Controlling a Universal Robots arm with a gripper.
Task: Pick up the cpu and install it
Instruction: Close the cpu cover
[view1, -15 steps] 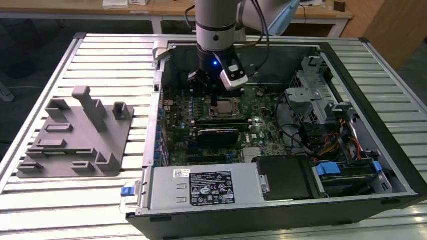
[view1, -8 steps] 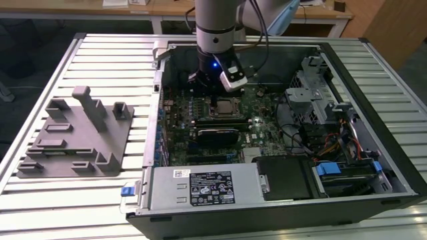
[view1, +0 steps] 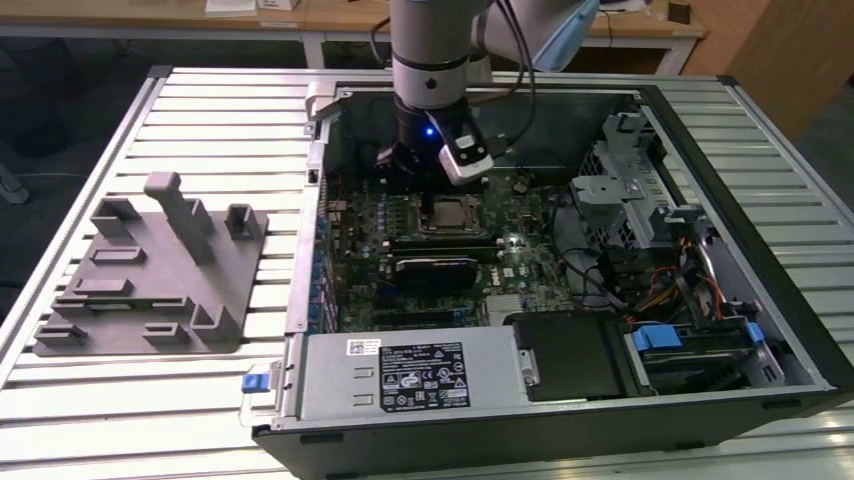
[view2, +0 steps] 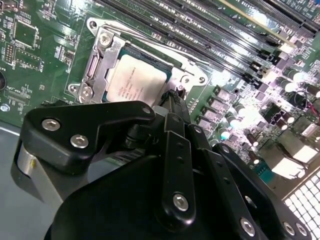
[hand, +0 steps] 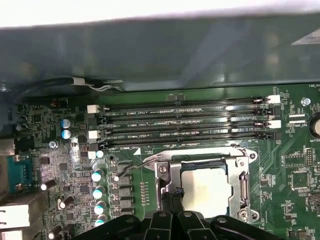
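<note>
The cpu (view2: 134, 81), a small silvery square chip, lies flat inside the metal socket frame (view2: 102, 55) on the green motherboard. It also shows in the first wrist view as the cpu (hand: 207, 187) and in the exterior view as the cpu (view1: 451, 211). My gripper (view2: 175, 99) hangs just over one edge of the socket, its black fingers (hand: 172, 196) pressed together and holding nothing. The arm (view1: 430, 90) reaches straight down into the open computer case.
Long memory slots (hand: 185, 122) run beside the socket. A black rectangular module (view1: 434, 268) sits below the socket. The case walls (view1: 315, 200), power supply (view1: 414, 375) and drive cage (view1: 627, 190) with cables hem in the board. A grey fixture (view1: 147, 270) stands on the slatted table at the exterior view's left.
</note>
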